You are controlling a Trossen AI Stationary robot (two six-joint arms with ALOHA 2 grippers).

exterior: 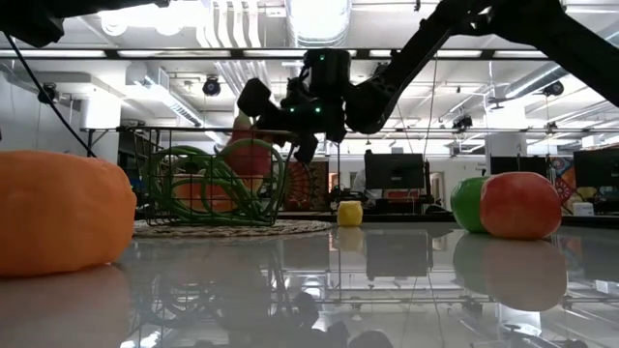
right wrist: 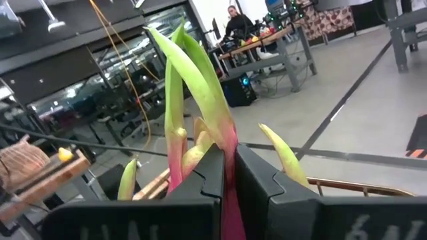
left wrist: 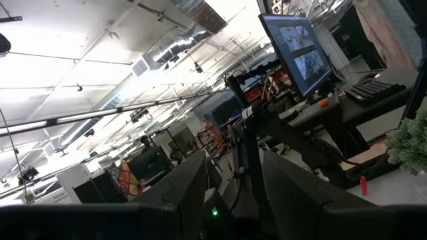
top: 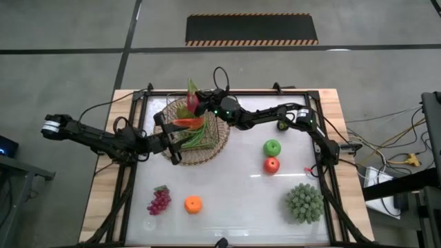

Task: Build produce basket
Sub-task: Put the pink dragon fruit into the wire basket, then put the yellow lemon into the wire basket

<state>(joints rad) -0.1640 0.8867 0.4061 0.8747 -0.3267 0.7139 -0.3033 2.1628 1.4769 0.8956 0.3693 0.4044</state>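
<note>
High view shows your right gripper (top: 196,103) pinching the dragon fruit (top: 192,98) over the basket (top: 213,148) for dropping, left fingers (top: 167,138) partly parted.

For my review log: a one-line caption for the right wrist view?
Right pincer shut on the dragon fruit, its green-tipped pink leaves rising between the fingers.

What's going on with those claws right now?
Right claw shut on dragon fruit, over basket. Left claw high in the air, grip unclear. Nothing in the way.

left tool (left wrist: 230,193): fingers parted, aimed upward | beyond: ceiling lights, monitor (left wrist: 297,47), spiky green cluster (left wrist: 408,143)
</note>
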